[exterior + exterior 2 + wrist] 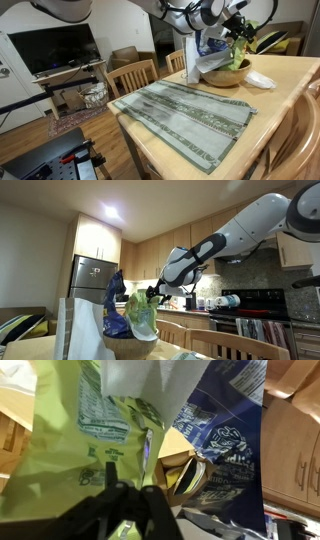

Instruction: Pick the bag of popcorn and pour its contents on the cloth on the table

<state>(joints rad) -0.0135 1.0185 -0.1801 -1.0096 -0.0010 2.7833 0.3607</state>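
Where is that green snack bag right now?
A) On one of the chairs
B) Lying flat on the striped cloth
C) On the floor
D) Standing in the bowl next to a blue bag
D: in an exterior view the green bag rises out of the bowl right beside the blue bag, while the cloth lies apart from the bowl with nothing on it.
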